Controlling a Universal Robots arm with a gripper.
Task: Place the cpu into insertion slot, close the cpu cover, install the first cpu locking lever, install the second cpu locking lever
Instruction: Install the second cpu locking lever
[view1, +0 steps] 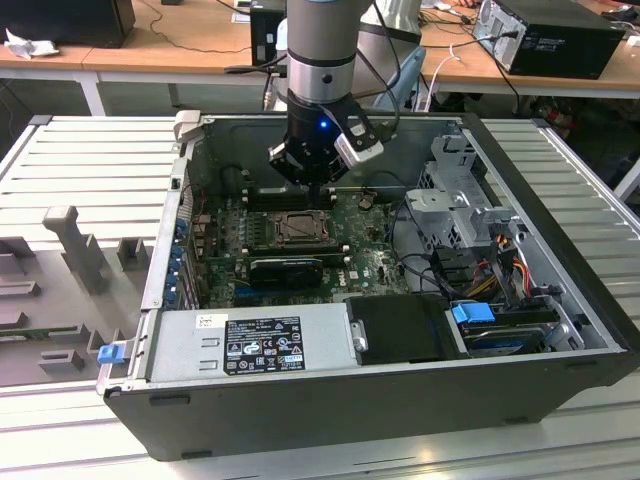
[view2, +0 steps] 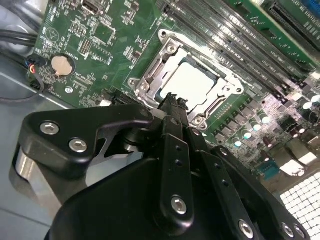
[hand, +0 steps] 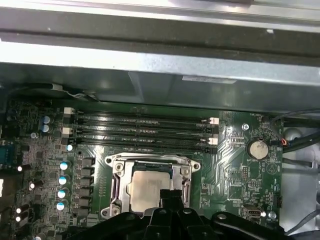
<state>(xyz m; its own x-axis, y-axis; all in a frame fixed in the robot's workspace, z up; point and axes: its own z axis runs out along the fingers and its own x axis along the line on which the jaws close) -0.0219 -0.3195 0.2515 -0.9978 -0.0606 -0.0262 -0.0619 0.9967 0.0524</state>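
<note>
Fingers (view2: 172, 102) of mine are pressed together with nothing between them, their dark tips low over the rim of the insertion slot (view1: 299, 229). In the exterior view they hang at about 1 o'clock from the slot, inside the open computer case (view1: 400, 390) that lies on the slatted grey bench (view1: 60, 160).

The cpu (view2: 192, 82) lies flat in the slot, its pale square top showing through the window of the cpu cover (view2: 150, 75). The cover looks to be down over the chip, its silver frame lying around it on all sides. In both wrist views my tips overlap one edge of that frame. In the first wrist view the tips (hand: 170, 196) cross a corner of the chip (hand: 147, 192). Whether I touch the metal or hover just above it, I cannot tell, and I cannot tell how the locking levers stand.

On the green motherboard (hand: 235, 175), the long memory slots (hand: 142, 130) run beside the socket and the round coin battery (hand: 257, 148) sits well apart from it. In the exterior view the power supply (view1: 250, 340) lies at 6 o'clock from the slot.
</note>
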